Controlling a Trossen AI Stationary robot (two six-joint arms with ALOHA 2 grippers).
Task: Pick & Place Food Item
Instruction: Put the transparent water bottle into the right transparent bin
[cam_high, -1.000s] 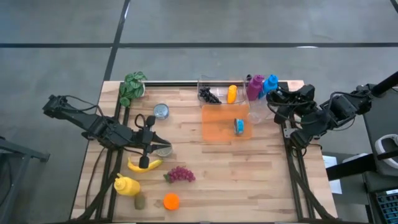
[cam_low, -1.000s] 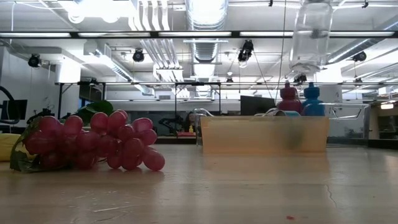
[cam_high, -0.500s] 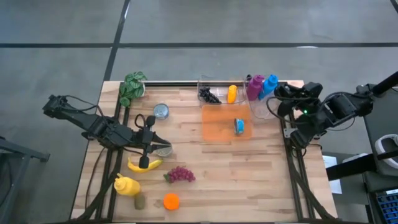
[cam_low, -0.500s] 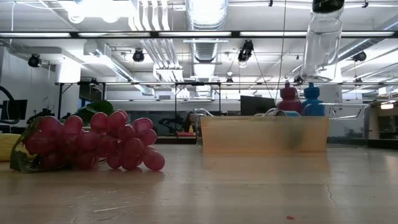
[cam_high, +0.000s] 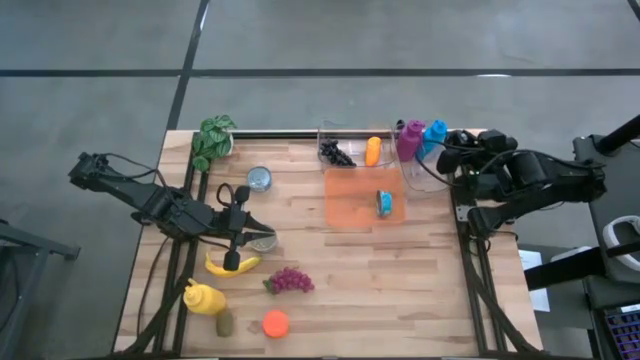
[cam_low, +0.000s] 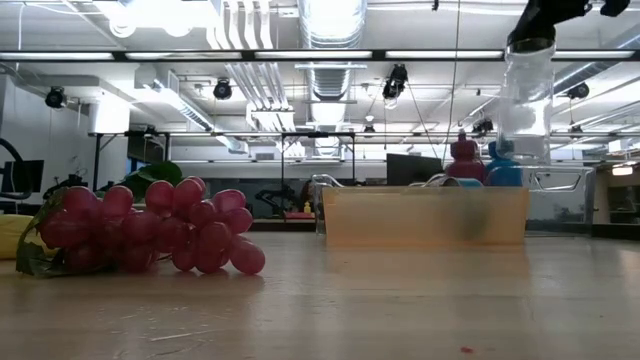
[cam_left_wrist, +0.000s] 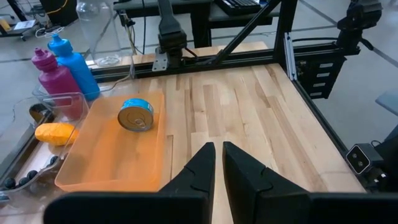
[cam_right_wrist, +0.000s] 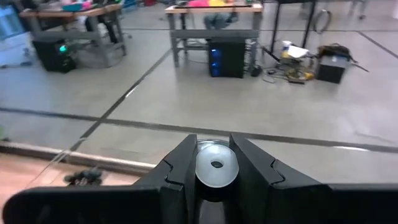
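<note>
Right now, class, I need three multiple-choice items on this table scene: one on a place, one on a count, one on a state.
1. Where does the blue-labelled tin can lie?
A. in the orange plastic tray
B. beside the yellow banana
C. on the floor

2. How many coloured bottles stand at the table's far edge?
A. one
B. two
C. four

3. The right gripper is
A. wide open
B. shut on the clear plastic bottle
C. resting flat

Key: A, the can sits inside the tray; B, one magenta bottle, one blue bottle; B, fingers clamp the bottle.
</note>
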